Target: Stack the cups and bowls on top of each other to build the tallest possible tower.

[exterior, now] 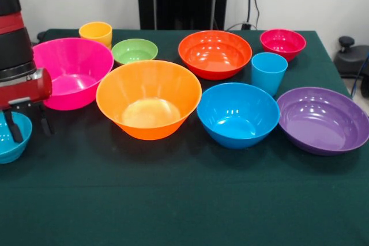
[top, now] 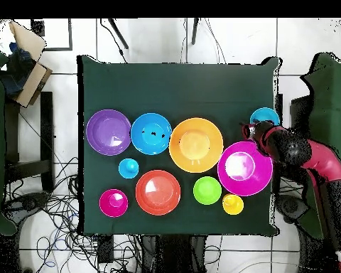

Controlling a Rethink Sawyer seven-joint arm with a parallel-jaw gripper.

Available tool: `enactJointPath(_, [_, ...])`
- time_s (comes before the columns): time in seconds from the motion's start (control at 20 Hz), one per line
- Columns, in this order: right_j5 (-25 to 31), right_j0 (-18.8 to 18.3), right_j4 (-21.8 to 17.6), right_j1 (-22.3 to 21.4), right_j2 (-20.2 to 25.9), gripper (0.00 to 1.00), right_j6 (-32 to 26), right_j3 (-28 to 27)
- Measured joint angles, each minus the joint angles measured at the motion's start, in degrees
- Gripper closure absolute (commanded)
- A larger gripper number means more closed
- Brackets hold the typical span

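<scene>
Nothing is stacked yet: every one of the bowls (exterior: 149, 99) and cups (exterior: 268, 72) sits separately on the bench (exterior: 173, 200), spread beside the claw (exterior: 26, 125). Its fingers straddle the teal bowl (exterior: 11, 137) rim, released. No tower exists.

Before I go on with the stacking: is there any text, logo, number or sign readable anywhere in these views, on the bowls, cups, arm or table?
None: no readable text in either view.
The large orange bowl, the pink bowl, the light blue cup and the yellow-orange cup are plain glossy plastic, no markings.
The green tablecloth is bare of print.
The arm's red and black casing by the gripper shows no legible label.
</scene>
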Motion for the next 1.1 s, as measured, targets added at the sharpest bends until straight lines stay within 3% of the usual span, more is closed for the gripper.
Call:
enactJointPath(0.25, [0.0, 0.4, -1.1, 3.3, 0.5, 0.0, -0.6, -4.0])
enactJointPath(0.3, [-0.1, 0.5, -1.5, 5.0, 1.2, 1.0, -1.5, -5.9])
enactJointPath(1.1, [-0.7, 0.9, -1.7, 3.0, 2.3, 1.0, -2.2, -7.7])
